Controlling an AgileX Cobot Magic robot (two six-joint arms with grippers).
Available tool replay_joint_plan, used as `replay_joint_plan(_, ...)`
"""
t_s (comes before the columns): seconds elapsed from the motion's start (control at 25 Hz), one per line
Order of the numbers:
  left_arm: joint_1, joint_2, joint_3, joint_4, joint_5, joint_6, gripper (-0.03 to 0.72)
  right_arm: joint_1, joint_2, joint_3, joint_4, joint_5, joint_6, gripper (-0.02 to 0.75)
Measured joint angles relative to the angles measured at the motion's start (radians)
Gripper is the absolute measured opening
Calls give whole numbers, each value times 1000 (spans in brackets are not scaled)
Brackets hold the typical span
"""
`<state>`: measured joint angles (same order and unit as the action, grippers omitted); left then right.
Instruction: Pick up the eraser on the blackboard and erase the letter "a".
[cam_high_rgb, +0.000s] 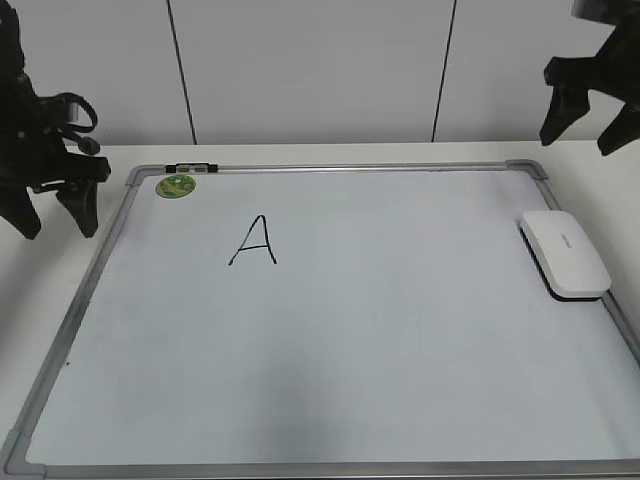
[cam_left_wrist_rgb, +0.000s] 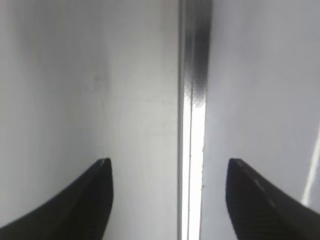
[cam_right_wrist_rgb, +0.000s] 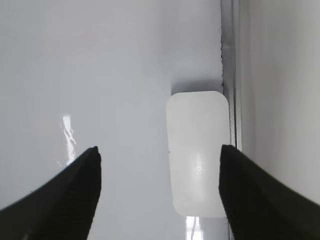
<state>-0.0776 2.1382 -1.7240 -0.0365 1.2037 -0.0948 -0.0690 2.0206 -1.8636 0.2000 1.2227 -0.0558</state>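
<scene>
Exterior view: right gripper (cam_high_rgb: 585, 110) raised, fingers apart, eraser (cam_high_rgb: 565, 252) flat below it at the blackboard's (cam_high_rgb: 330, 350) right edge; capital "A" (cam_high_rgb: 254, 241) far off to its left; left gripper (cam_high_rgb: 55, 205) spread wide outside the left frame.

Left wrist view: fingers (cam_left_wrist_rgb: 85, 205) apart, straddling the frame strip (cam_left_wrist_rgb: 192, 125).

Right wrist view: fingers (cam_right_wrist_rgb: 60, 200) apart, eraser (cam_right_wrist_rgb: 197, 152) ahead between them, nearer the right one, against the frame.

A pale panelled wall (cam_high_rgb: 310, 70) — split by thin dark vertical seams — rises behind a white table (cam_high_rgb: 330, 152).

The left gripper (cam_left_wrist_rgb: 167, 172) has its jaws spread wide, straddling the blackboard's grey frame (cam_left_wrist_rgb: 192, 125) below.
</scene>
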Motion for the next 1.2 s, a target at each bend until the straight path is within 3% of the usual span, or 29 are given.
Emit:
replay_joint_plan(0.24,-2,-126,0,7,13,0,435,0,-110,9,14,6,23,536)
replay_joint_plan(0.44,-10,-262,0,13,19,-1,421,7,-207,74,15,12,25,534)
replay_joint_plan(0.64,-63,-389,43,59,23,-11,414,9,-330,207,15,14,25,534)
replay_joint_plan(0.96,-176,-583,260,202,13,-98,389,50,-592,497,15,-113,-65,534)
replay_joint_plan(1.2,-183,-762,449,204,-75,-130,389,97,-823,758,15,-209,-78,534)
